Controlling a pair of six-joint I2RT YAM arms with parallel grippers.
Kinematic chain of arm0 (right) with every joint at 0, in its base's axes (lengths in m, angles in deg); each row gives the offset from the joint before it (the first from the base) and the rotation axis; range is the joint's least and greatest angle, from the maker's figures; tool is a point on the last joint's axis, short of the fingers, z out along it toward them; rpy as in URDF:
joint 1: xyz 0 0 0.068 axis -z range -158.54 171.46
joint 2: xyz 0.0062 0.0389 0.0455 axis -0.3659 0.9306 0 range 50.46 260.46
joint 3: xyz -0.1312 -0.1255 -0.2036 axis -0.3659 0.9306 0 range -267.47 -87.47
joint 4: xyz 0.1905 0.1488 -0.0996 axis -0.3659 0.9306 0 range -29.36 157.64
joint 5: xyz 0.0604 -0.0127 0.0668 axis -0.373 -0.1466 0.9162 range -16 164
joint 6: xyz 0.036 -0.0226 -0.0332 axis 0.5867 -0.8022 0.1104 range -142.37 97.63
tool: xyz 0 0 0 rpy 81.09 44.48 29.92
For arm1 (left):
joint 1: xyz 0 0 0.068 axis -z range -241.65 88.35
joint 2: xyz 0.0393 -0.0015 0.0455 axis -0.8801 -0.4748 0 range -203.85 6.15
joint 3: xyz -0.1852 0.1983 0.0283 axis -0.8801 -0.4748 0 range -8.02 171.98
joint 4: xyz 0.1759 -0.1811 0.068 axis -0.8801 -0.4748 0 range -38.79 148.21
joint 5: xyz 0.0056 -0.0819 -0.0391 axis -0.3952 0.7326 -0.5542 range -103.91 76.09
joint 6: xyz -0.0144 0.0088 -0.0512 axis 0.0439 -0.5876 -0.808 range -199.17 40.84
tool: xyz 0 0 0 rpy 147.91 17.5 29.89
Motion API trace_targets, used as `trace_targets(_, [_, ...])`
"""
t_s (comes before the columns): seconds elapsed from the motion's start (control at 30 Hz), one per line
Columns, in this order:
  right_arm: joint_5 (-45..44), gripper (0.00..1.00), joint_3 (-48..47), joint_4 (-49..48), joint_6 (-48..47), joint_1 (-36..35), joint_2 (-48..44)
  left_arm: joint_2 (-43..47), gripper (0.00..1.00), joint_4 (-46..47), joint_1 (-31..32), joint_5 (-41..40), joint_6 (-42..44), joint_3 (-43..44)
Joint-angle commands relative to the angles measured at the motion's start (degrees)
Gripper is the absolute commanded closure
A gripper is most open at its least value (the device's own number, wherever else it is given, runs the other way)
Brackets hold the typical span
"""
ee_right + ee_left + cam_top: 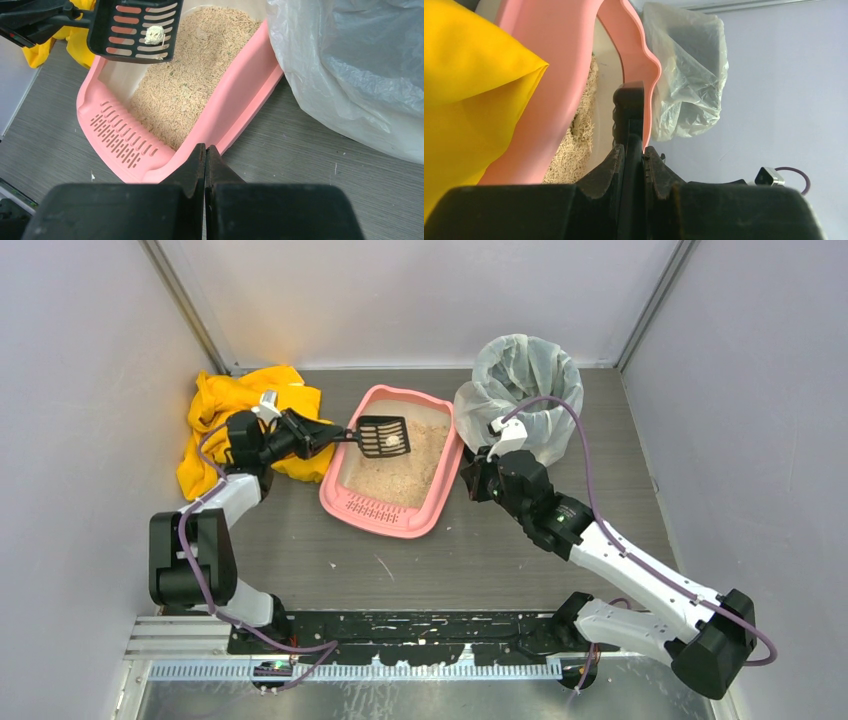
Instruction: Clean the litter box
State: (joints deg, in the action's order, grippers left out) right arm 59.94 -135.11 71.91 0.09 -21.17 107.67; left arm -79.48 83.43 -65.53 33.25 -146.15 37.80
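with the left gripper [330,433] clamped on the scoop [383,436], holding its clump [396,440] over the upper left of the box [372,511] at frame centre, bin [527,390] up and right across the box's short axis, nearer the shut, empty right gripper [470,482]

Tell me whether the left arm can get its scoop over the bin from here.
Probably yes, at a stretch. The left gripper holds the scoop raised above the litter box, and nothing stands between it and the bin; the right gripper sits nearer, by the box's edge.
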Motion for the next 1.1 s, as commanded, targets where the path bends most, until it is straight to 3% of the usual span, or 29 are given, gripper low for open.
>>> trace_targets(0.0, [0.69,0.99,-0.28,-3.63,0.67,0.16,0.61,1.4,1.0,7.81,0.59,2.47,-2.75,0.48])
trace_targets(0.23, [0.59,0.99,-0.12,-4.02,0.78,0.12,1.14,3.0,1.0,3.32,1.61,-1.12,0.54,-1.75])
trace_targets(0.33, [0.95,0.99,0.28,-4.58,1.05,0.14,1.02,3.35,1.0,0.18,5.06,-1.33,2.4,-0.64])
trace_targets(0.5, [0.36,0.99,0.91,-4.2,1.01,0.18,-0.33,3.55,1.0,-5.0,3.15,-2.6,6.62,1.14])
trace_targets(0.8, [-0.33,0.99,0.91,-2.57,0.68,0.32,-2.66,2.35,1.0,-2.25,7.3,-4.08,4.66,-0.47])
trace_targets(0.97, [-1.52,0.99,0.6,-0.72,0.57,0.34,-7.4,4.28,1.0,-9.9,6.69,-4.74,6.26,5.15])
trace_targets(1.07, [-3.07,0.99,0.08,0.63,0.4,0.35,-10.47,4.62,1.0,-19.16,6.7,-7.28,10.23,11.51])
